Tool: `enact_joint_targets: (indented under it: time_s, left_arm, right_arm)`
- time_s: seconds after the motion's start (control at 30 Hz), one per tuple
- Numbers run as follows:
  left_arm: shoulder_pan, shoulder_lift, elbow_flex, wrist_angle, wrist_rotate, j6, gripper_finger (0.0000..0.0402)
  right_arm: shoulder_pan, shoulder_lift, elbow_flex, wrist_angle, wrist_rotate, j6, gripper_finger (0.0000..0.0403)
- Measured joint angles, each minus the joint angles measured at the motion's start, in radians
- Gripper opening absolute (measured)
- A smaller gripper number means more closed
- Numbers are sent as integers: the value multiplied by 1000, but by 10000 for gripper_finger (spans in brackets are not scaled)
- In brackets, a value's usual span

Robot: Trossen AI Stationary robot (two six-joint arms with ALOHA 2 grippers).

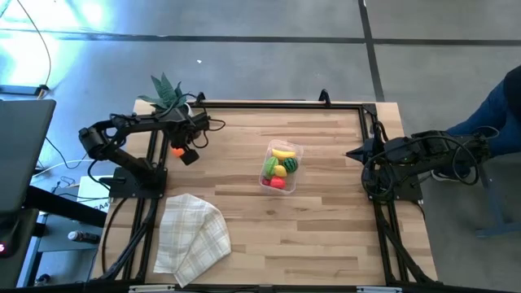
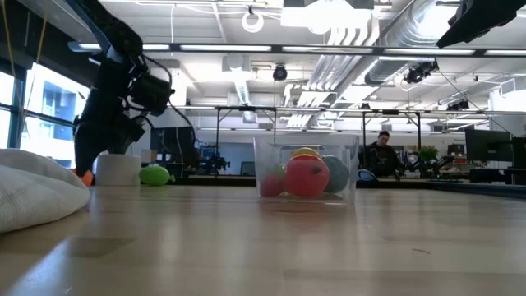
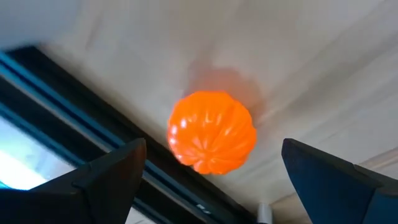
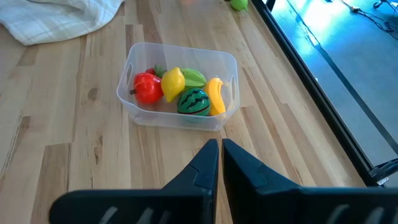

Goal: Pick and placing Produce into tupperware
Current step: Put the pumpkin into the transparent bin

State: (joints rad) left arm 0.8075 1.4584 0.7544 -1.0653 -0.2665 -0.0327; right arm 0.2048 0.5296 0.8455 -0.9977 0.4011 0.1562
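An orange ribbed toy fruit (image 3: pixel 211 140) lies on the wood by the table's left rail, also visible in the high view (image 1: pixel 176 150). My left gripper (image 1: pixel 184 152) hangs over it, open, with one finger on each side (image 3: pixel 212 152) and a gap to both. The clear tub (image 1: pixel 281 165) stands mid-table, holding a red piece, a lemon, a watermelon, a banana and a light green piece (image 4: pixel 180 93). A loose light green piece (image 2: pixel 154 174) rests on the table near the white pot. My right gripper (image 4: pixel 219 149) is shut, waiting at the table's right side (image 1: pixel 352 153).
A checked beige cloth (image 1: pixel 191 236) lies bunched at the near left. A spiky green plant in a white pot (image 1: pixel 168 94) stands at the far left corner, close behind the left arm. A black rail (image 1: pixel 153 163) borders the table. A person's leg (image 1: pixel 496 106) shows at right.
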Motion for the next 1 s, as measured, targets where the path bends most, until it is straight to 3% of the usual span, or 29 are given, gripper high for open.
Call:
enact_joint_targets:
  time_s: [1.0]
  left_arm:
    - [31,0,-79,104,29,7,318]
  right_arm:
    - [0,0,0,0,0,0,11]
